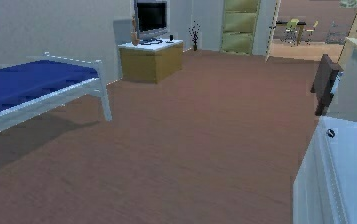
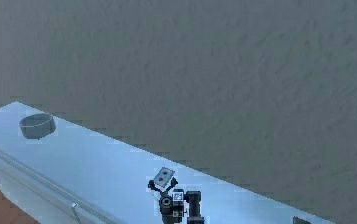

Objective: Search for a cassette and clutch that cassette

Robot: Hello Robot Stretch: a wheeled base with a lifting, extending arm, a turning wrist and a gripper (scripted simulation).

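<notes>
My gripper stands low in the arm side view, just above the bottom edge, with a white marker square over its dark body. It is above a long white tabletop that runs along a grey wall. Its far end is too small to make out, so I cannot tell whether it holds anything. A grey round dish-like thing sits on that tabletop at the left. A small dark blob lies on the white top at the forward view's right edge.
A bed with a blue mattress stands at the forward view's left. A wooden cabinet bearing a screen is at the back. A dark chair is on the right, before an open doorway. Brown floor lies between.
</notes>
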